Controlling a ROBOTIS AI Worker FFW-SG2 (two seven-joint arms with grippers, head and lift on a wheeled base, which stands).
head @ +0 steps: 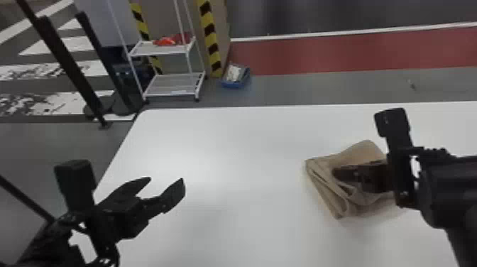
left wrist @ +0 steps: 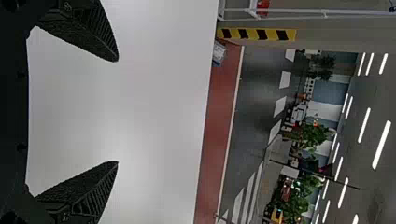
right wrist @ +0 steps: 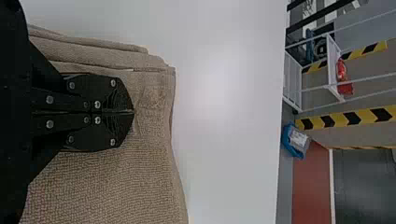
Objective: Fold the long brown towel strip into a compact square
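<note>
Towel (head: 359,152) beneath closed right jaws

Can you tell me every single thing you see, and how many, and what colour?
Towel: one, brown, folded, on the table's right side
Table: one, white, in front of the robot
Cart: one, white, behind the table
Bundle: red, on the cart's upper shelf; too unclear to count
Box: one, blue, on the floor beside the cart
Striped strips: at least two, yellow and black, by the cart
Posts: at least two, black, left
Floor band: one, red, beyond the table
Plants: several, green, far off
Lights: several, white, overhead
Left gripper: one, black, open above the table
Right gripper: one, black, shut, at the towel
</note>
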